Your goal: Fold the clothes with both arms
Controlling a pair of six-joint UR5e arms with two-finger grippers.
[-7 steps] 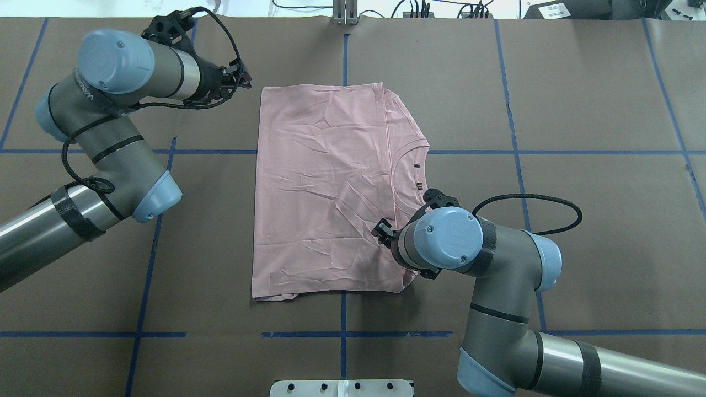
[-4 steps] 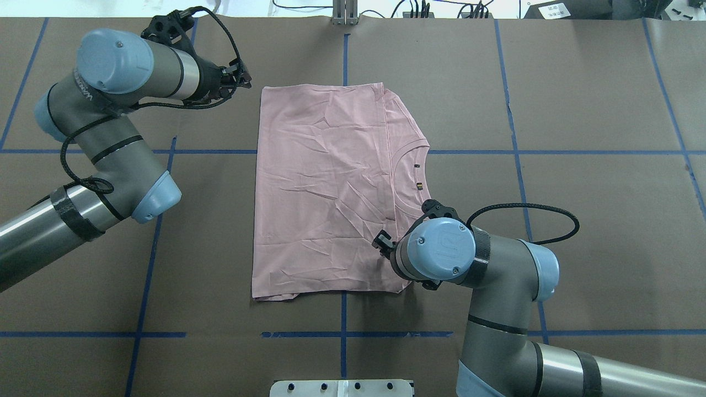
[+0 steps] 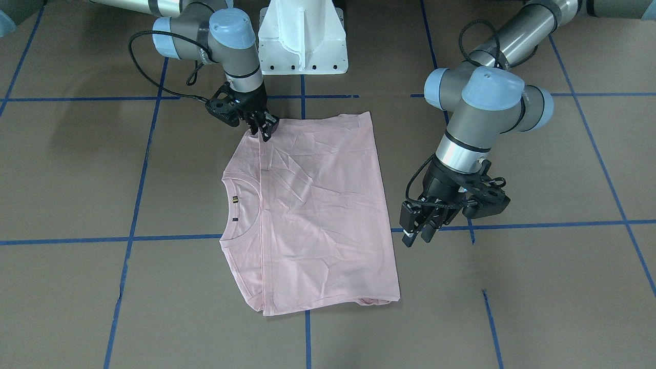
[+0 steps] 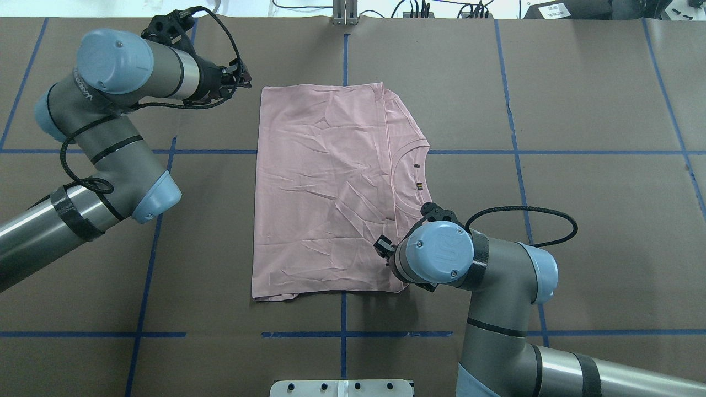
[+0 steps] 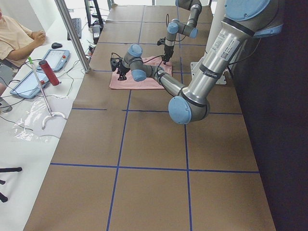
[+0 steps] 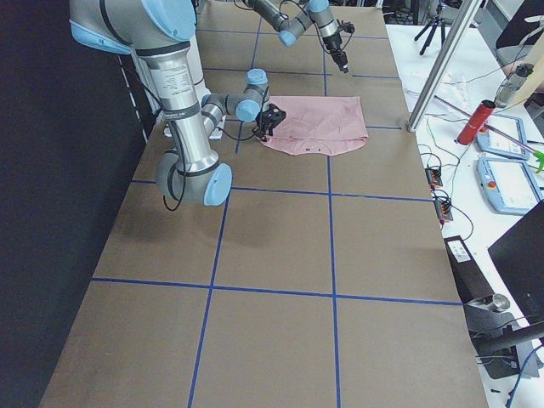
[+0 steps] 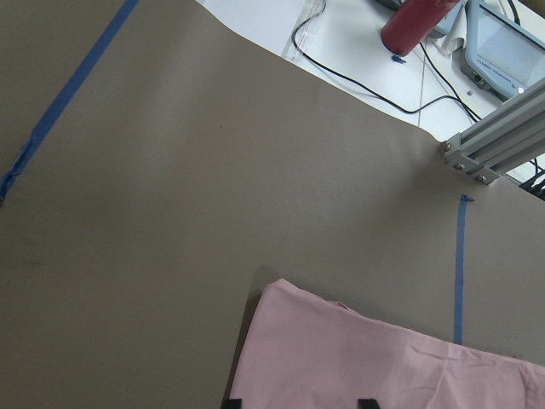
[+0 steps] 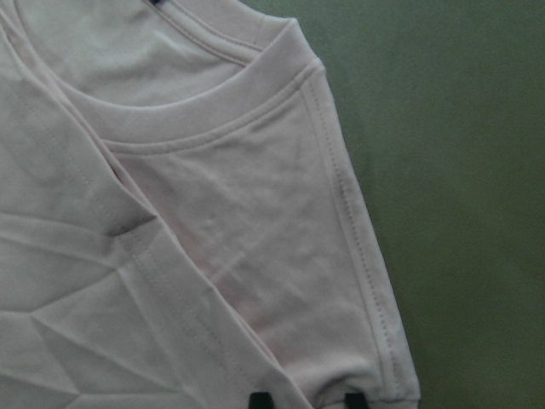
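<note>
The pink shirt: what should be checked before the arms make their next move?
1. Shirt flat on the table: ok.
2. Right gripper at the shirt's corner: ok.
3. Right gripper shut on the cloth: not ok, jaws apart in its wrist view.
4. Left gripper on the shirt: not ok, it is beside it, off the cloth.
5. Left gripper open: ok.

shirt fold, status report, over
Left gripper open, hovering beside the shirt, far hem corner. Right gripper open, fingertips at the near shoulder corner. Shirt flat, partly folded, collar showing. Nothing seen in the way.
</note>
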